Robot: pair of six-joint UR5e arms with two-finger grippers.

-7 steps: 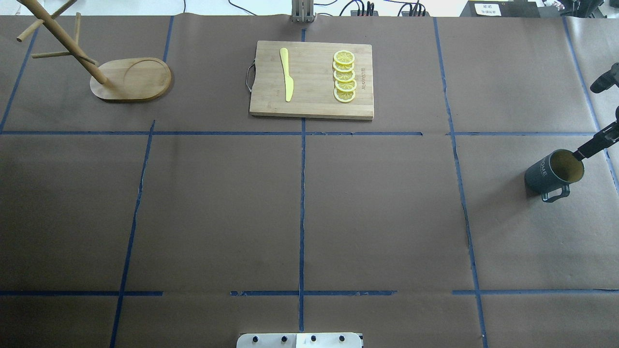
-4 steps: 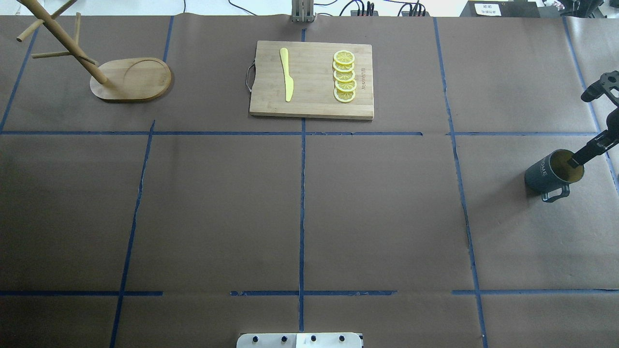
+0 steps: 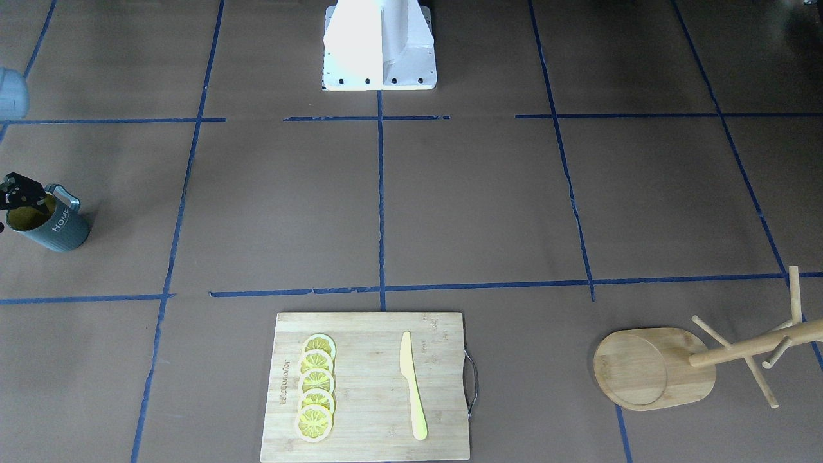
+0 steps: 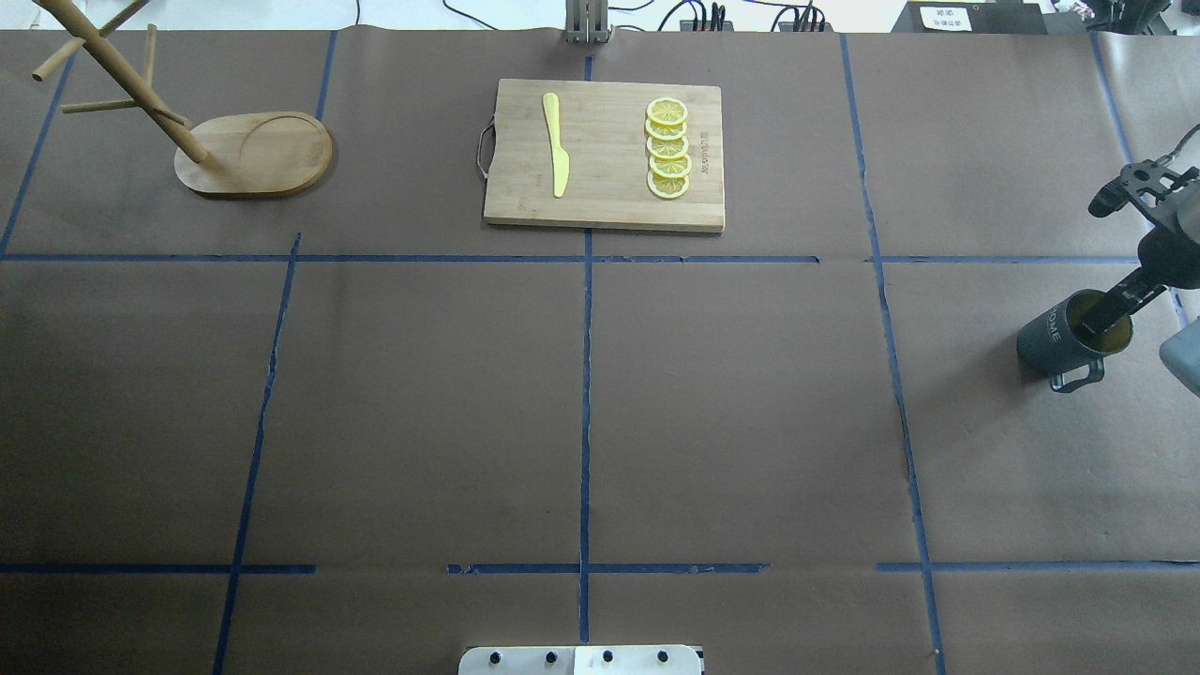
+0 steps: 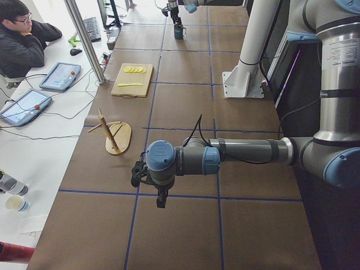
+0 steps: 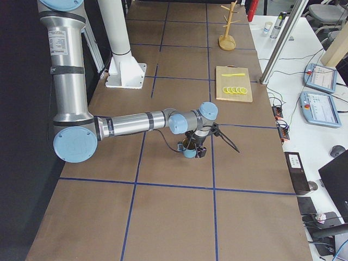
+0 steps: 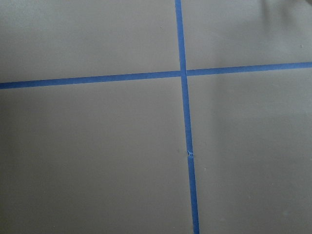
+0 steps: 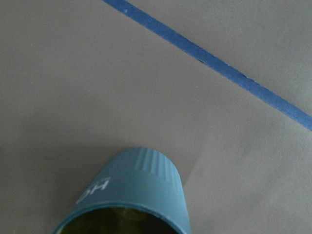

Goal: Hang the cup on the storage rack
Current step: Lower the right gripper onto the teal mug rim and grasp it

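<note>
The left hand point(image 5: 161, 198) hangs over bare brown paper near the left end of the table point(image 4: 731, 403); whether it is clenched cannot be told. At the right edge the cup point(image 4: 1055, 339) stands upright, handle toward the robot, white "HOME" on its side. The right hand point(image 4: 1097, 264) is spread wide, one finger point(image 4: 1111, 305) dipped inside the cup. Farther back lie a cutting board point(image 4: 609, 192) with a yellow knife point(image 4: 556, 145) and lemon slices point(image 4: 667, 150), and, far left, the storage rack point(image 4: 262, 155). Blue tape grids the paper. An operator point(image 5: 22, 39) sits alongside.
</note>
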